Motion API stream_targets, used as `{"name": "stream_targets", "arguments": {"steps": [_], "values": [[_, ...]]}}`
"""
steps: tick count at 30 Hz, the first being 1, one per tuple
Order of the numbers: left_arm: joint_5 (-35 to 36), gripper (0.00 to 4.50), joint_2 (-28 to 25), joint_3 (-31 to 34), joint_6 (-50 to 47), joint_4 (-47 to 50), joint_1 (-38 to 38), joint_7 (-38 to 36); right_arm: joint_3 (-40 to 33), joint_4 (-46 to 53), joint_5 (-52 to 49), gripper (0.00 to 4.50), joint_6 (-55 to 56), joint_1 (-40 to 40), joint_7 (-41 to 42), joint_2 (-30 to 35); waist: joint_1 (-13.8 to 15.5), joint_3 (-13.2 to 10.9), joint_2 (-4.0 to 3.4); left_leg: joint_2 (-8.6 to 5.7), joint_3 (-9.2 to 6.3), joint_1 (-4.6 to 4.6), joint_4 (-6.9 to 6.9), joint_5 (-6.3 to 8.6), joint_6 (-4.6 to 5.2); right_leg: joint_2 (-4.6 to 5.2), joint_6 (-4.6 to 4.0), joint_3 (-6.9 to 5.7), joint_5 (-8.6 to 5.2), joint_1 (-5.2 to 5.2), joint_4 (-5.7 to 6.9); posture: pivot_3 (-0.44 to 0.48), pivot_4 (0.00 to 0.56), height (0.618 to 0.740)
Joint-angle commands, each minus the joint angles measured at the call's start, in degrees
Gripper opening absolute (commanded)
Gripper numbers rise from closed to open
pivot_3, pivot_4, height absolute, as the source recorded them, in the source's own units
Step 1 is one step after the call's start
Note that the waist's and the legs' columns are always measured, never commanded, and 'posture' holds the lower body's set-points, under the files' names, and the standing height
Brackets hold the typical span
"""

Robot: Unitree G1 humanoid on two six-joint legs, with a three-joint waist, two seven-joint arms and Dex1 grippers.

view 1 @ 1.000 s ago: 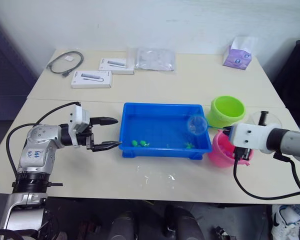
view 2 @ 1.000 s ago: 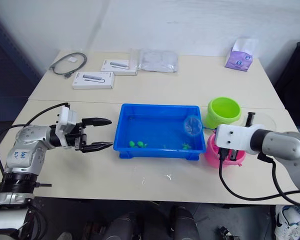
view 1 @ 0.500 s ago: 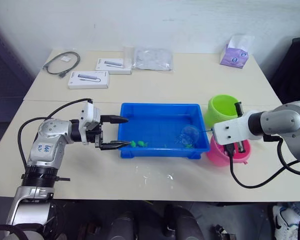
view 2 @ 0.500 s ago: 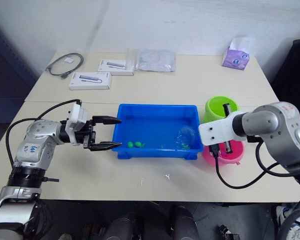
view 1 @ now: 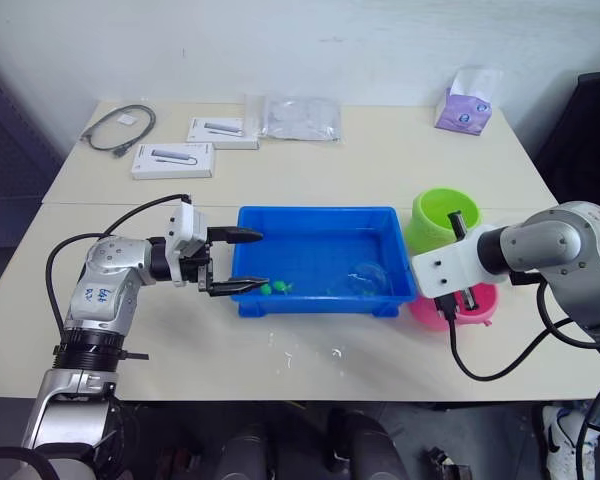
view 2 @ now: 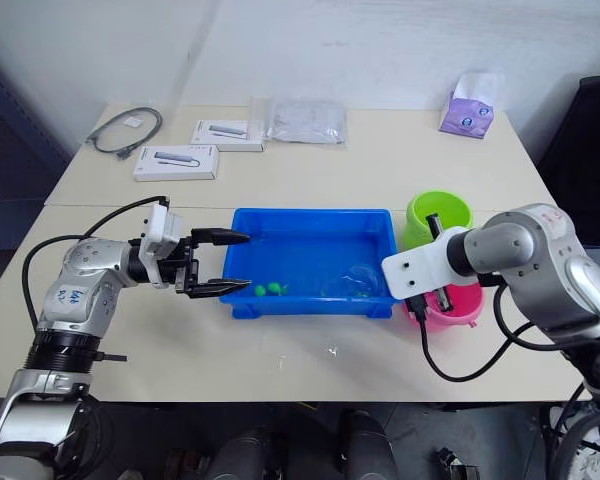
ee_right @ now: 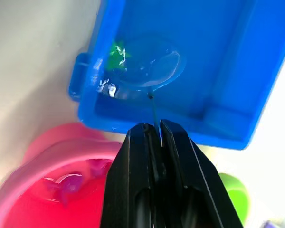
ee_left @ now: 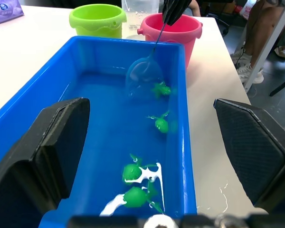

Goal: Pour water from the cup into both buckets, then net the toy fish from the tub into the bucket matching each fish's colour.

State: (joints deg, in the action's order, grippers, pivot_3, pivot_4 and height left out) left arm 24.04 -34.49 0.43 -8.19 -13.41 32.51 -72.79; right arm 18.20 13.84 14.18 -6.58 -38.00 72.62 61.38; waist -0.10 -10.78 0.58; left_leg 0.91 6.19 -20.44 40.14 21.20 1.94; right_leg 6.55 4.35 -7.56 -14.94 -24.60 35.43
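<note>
The blue tub holds water and several green toy fish. My left gripper is open, its two fingers reaching over the tub's left rim. My right gripper is shut on the thin stick of the net. The hoop is dipped in the water at the tub's right end, beside a green fish. The pink bucket sits under my right gripper and holds pink fish. Behind it stands the green bucket. The clear cup stands beyond both buckets.
At the table's back lie two white boxes, a grey coiled cable, a clear plastic bag and a purple tissue pack. A person's legs are past the right end of the table.
My right gripper has moved left and lowered the net from above the tub's right rim into the water. My left gripper has moved right up to the tub's left rim.
</note>
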Motion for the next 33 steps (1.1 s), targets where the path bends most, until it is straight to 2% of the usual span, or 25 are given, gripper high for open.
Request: {"name": "stream_targets", "arguments": {"steps": [1,8,14,28,33], "values": [[0.2,4.49,0.1,0.3,-0.3,2.8,0.2,0.6,0.7,-4.3,4.1,0.00,5.0,-0.9,-1.6,0.0,0.0,0.0,0.00,0.00,0.00,0.00,0.00,0.00,0.00,0.00,0.00,0.00,0.00,0.00,0.00,0.000,0.150,0.740],[0.4,4.49,0.2,0.6,-1.0,4.4,-1.8,1.8,1.0,-3.8,1.9,0.00,5.1,-1.6,3.0,-1.7,0.0,0.0,0.00,-0.01,0.00,0.01,0.01,-0.01,-0.01,-0.01,0.00,0.00,0.00,0.02,0.02,0.000,0.150,0.740],[0.7,4.49,0.1,1.0,-1.2,5.2,-2.9,2.6,-0.7,0.0,-3.5,0.00,-4.9,0.0,6.6,-4.0,0.0,0.0,0.00,0.02,-0.03,0.01,0.02,-0.02,-0.02,0.01,0.00,0.00,0.00,0.02,0.04,0.000,0.150,0.740],[0.9,4.49,-0.9,2.0,-2.2,6.6,-4.5,3.3,-11.5,7.2,-18.6,0.00,-33.5,5.8,0.1,-8.8,0.1,0.0,-0.01,0.00,-0.15,-0.02,0.04,-0.01,-0.03,0.08,-0.01,0.02,0.00,0.04,0.04,0.000,0.150,0.740],[1.0,4.49,-1.2,2.3,-2.1,6.4,-4.8,3.1,-14.4,7.5,-22.0,0.00,-36.6,9.0,-1.9,-7.3,0.1,0.0,-0.01,0.00,-0.16,-0.02,0.02,-0.01,-0.04,0.09,-0.01,0.03,-0.01,0.05,0.01,0.000,0.150,0.740]]}}
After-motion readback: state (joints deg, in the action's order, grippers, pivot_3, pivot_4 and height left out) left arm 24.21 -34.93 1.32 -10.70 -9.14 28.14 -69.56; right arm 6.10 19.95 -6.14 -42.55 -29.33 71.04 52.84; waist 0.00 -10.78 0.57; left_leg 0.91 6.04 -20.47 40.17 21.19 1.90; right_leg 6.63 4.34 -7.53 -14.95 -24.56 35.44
